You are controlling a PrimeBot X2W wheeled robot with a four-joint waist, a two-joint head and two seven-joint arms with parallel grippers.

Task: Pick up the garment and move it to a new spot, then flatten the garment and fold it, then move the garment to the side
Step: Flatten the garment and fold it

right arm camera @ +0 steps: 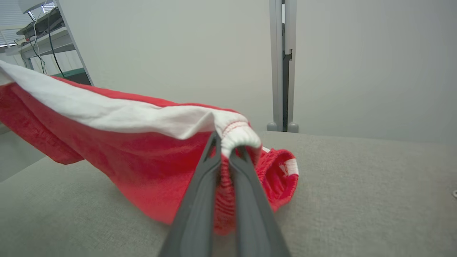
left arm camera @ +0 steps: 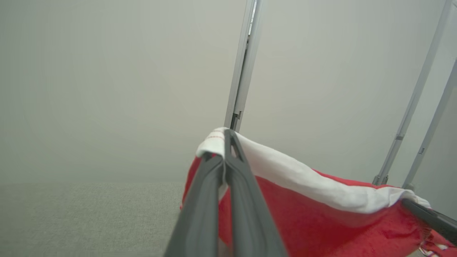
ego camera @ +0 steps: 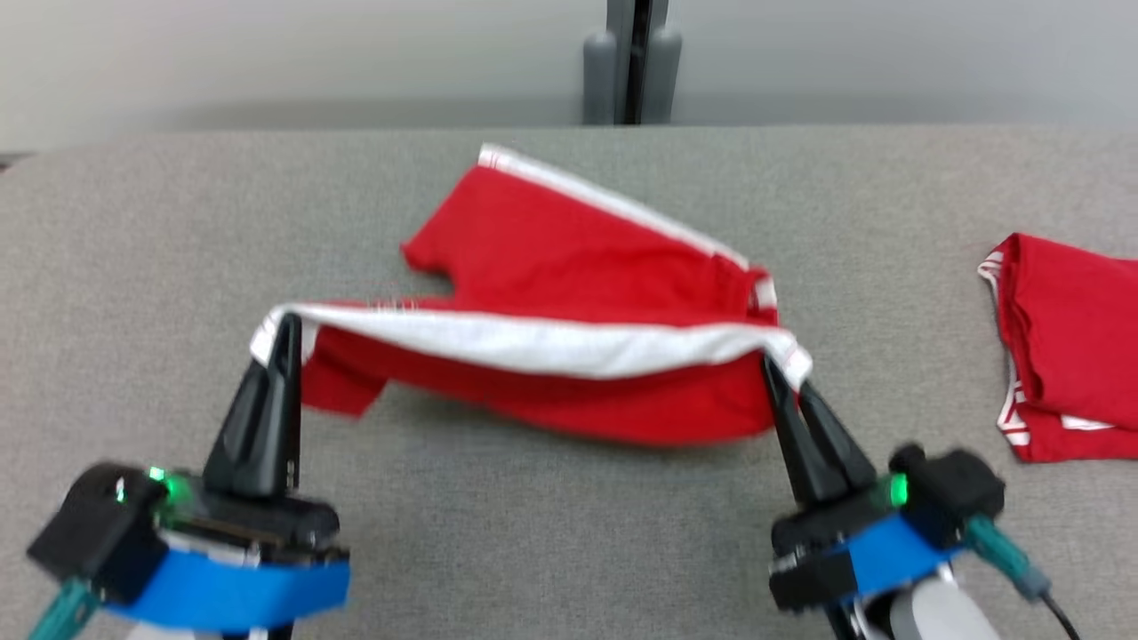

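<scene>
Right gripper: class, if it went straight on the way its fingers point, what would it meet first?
The white waistband of the red garment it pinches; the right gripper would push into that cloth. Beyond, probably the pale wall, though depth is unclear.

A flat grey cloth-covered table top (ego camera: 551, 542) spreads wide. On its right side lies a folded red cloth with white edges (ego camera: 1071, 347). At the far edge, a grey metal post (ego camera: 632, 71) stands against a plain pale wall (ego camera: 267, 53). Far off on the left is a shelf with black wires (right arm camera: 43, 34).
</scene>
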